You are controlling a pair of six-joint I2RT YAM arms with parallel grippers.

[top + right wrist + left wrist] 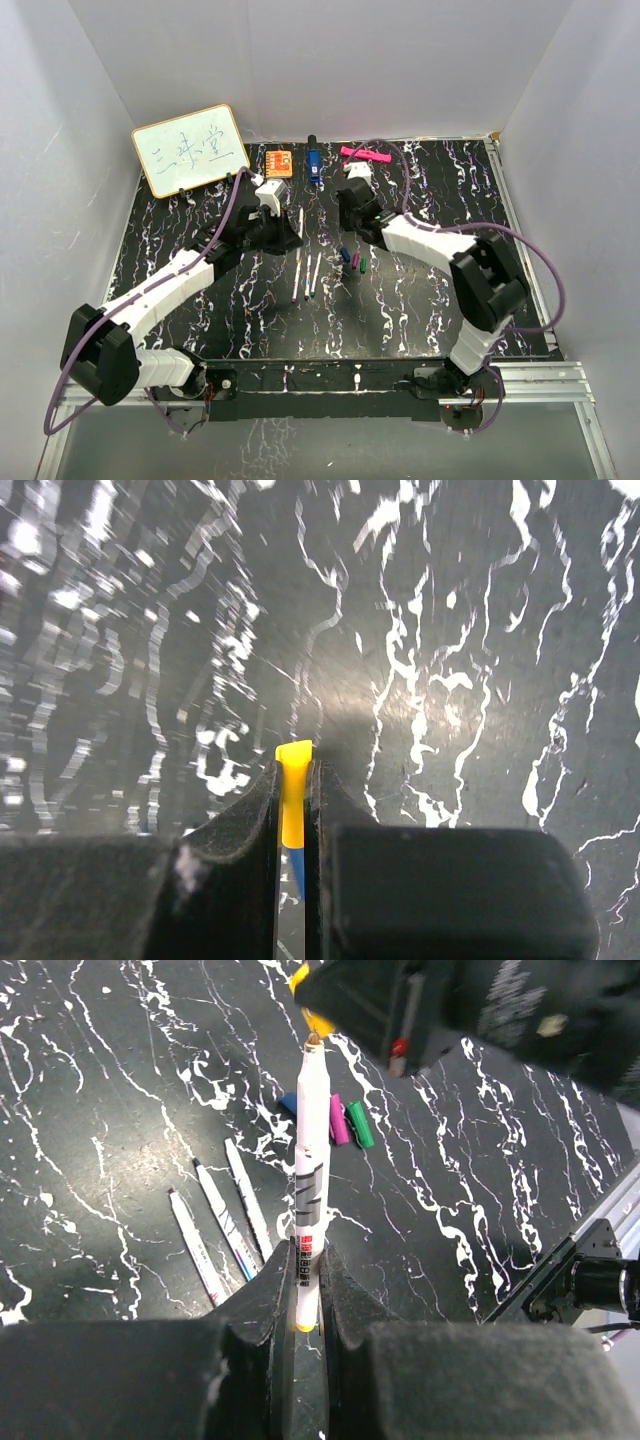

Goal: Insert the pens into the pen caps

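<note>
My left gripper (307,1250) (294,238) is shut on the rear end of a white pen (310,1160) with a yellow tip. The tip points at my right gripper (294,765) (347,212), which is shut on the yellow cap (293,790) and also shows in the left wrist view (304,982). Pen tip and cap are still well apart. Three more pens (222,1222) (308,275) lie side by side on the table. Blue (288,1103), purple (339,1120) and green (360,1125) caps lie together near them (352,258). The red cap is not visible.
A small whiteboard (190,150) leans at the back left. An orange square block (278,162), a chunky blue object (314,165) and a pink marker (365,155) lie along the back edge. White walls enclose the black marbled table (430,300).
</note>
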